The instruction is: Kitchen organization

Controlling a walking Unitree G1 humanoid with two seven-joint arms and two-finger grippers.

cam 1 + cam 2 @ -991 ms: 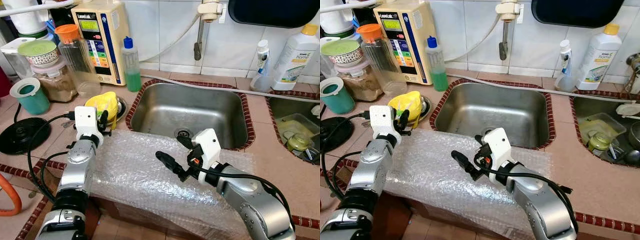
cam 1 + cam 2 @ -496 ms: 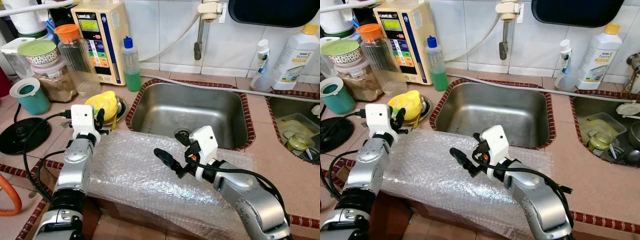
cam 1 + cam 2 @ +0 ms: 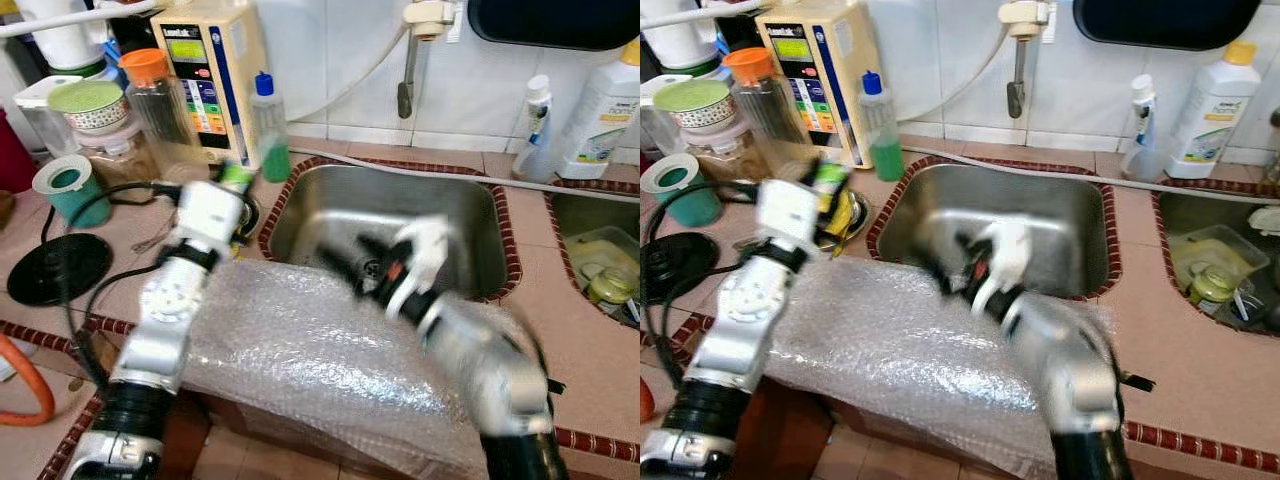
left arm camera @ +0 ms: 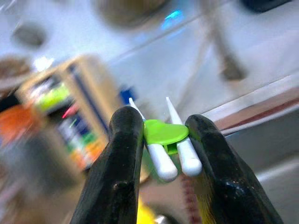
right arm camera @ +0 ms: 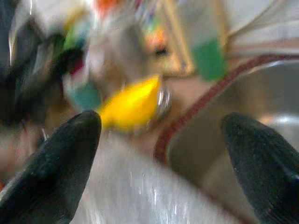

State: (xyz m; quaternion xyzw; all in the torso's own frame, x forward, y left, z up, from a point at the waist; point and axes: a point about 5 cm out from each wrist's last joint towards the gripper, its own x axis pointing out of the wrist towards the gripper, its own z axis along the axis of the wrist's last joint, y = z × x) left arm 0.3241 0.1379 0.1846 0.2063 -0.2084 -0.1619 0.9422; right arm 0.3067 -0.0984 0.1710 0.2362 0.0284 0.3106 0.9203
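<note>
Countertop (image 3: 560, 330): green-white utensil (image 4: 167, 140) clamped between left gripper (image 4: 164, 140) fingers

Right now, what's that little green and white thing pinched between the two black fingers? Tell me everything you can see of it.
The small green and white plastic piece has a bright green, rounded, leaf-like tab and two slim, smooth, glossy white prongs with rounded ends. The left gripper is shut on it, one black finger pressing each side. It is held up off the counter, near the sink's left edge. What it is cannot be told.
</note>
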